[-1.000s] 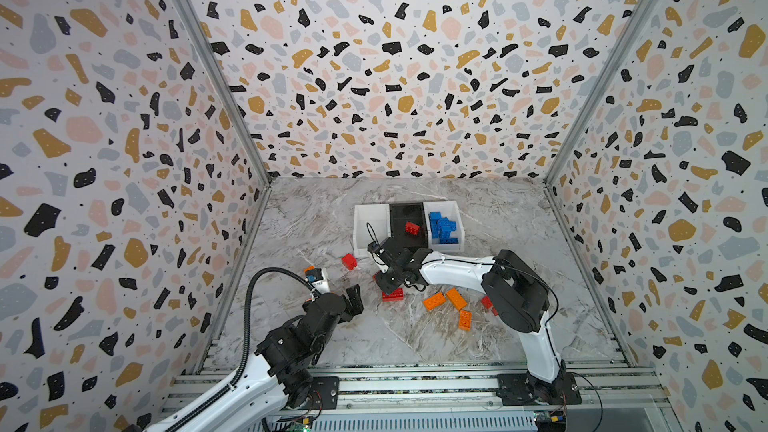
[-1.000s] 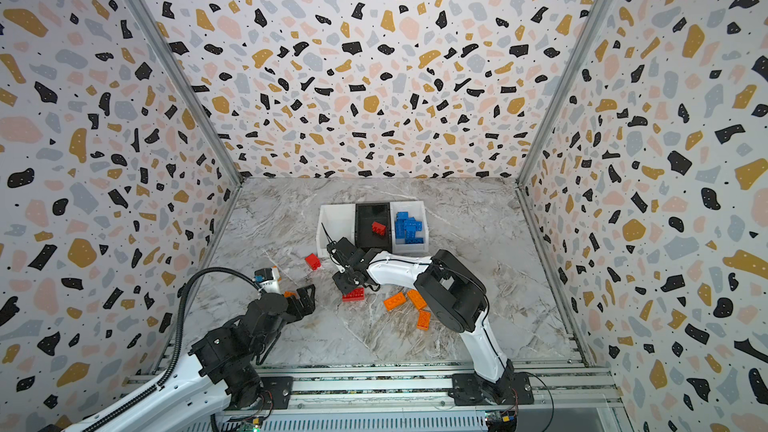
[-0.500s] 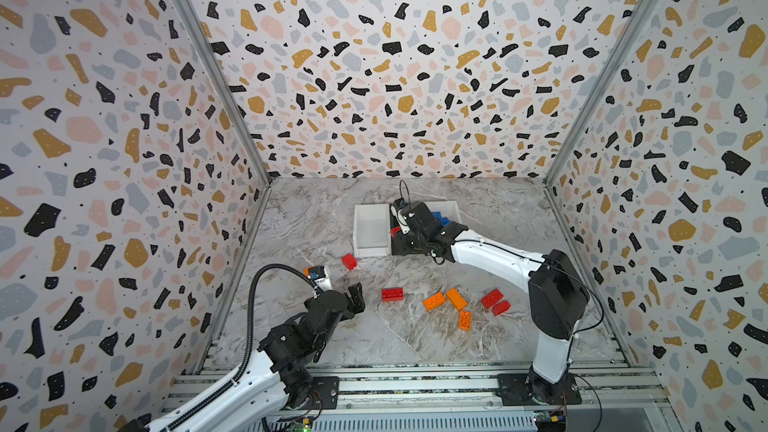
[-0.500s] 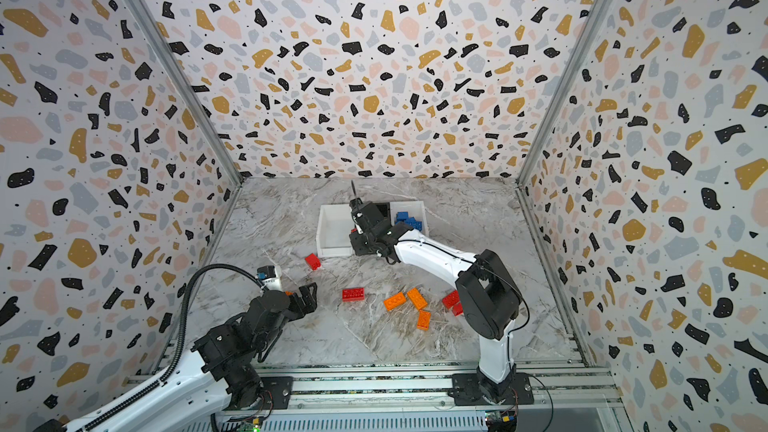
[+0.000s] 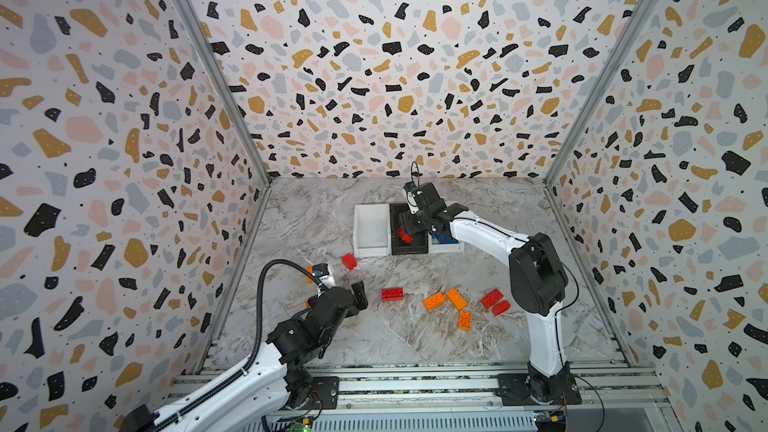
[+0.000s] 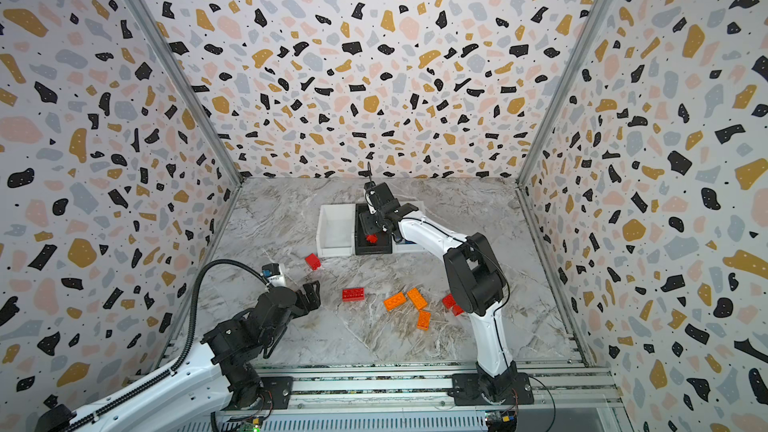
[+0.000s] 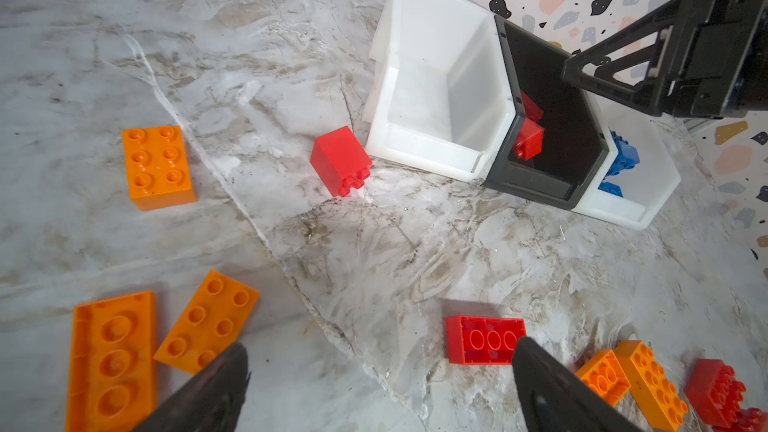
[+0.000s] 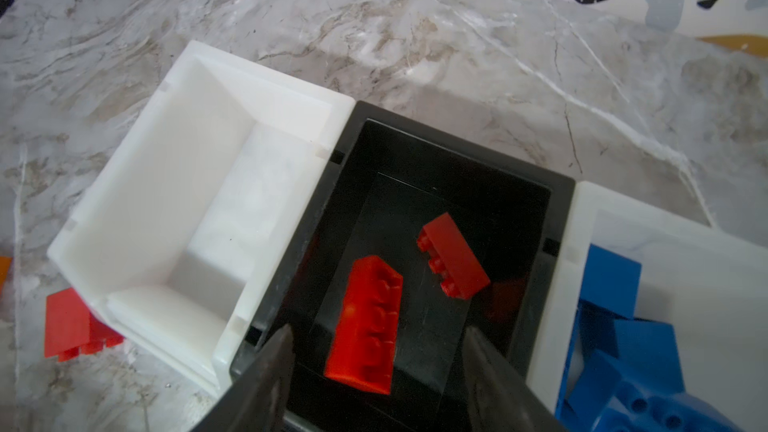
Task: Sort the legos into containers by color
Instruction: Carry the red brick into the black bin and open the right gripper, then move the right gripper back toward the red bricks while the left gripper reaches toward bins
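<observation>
Right wrist: right fingers (image 8: 266,376) apart over black bin (image 8: 457,147), lego (image 8: 365,322) loose — left fingers (image 7: 552,388) wide.

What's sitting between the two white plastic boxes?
A black rectangular plastic bin, with red studded bricks inside; the right wrist view shows it.

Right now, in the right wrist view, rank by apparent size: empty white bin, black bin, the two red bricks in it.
1. The empty white bin and black bin: alike, unranked; the black one's near end is hidden.
2. The nearer red brick, though nearness and blur may inflate it.
3. The farther red brick.
</observation>
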Robot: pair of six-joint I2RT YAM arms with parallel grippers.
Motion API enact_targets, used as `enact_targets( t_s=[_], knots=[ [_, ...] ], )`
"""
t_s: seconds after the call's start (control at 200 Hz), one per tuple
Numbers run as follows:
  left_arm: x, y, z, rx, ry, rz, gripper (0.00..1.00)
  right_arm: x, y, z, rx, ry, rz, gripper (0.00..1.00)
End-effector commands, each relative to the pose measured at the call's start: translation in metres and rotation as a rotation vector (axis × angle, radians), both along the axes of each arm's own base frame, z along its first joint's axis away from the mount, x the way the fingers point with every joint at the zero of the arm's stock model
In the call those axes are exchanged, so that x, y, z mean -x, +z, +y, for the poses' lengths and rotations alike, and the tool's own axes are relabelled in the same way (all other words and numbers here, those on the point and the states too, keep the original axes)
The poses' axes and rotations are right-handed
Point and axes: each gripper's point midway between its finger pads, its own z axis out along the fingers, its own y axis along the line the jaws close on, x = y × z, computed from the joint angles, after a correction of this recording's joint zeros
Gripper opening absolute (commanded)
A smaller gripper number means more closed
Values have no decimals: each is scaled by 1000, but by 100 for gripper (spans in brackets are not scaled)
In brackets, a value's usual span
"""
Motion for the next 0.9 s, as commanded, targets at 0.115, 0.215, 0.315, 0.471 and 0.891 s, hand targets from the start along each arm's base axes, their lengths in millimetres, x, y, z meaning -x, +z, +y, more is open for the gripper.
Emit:
enact_targets(
  t_s=[0.115,0.215,0.315,0.471,0.891],
  knots=[
    [-26,11,-4,43,55,-31,100,37,50,-10,-57,31,-47,74],
    [-41,3,-6,21,53,10,100,70,58,-22,-85,34,-59,78],
    [-56,-5,-6,-22,63,44,100,104,61,-34,-123,46,-54,82],
    [-76,-19,-4,-63,85,85,98,145,61,-52,-148,59,-37,85],
    [-111,-63,4,-237,142,216,92,185,75,-87,-235,42,-90,88]
  ],
)
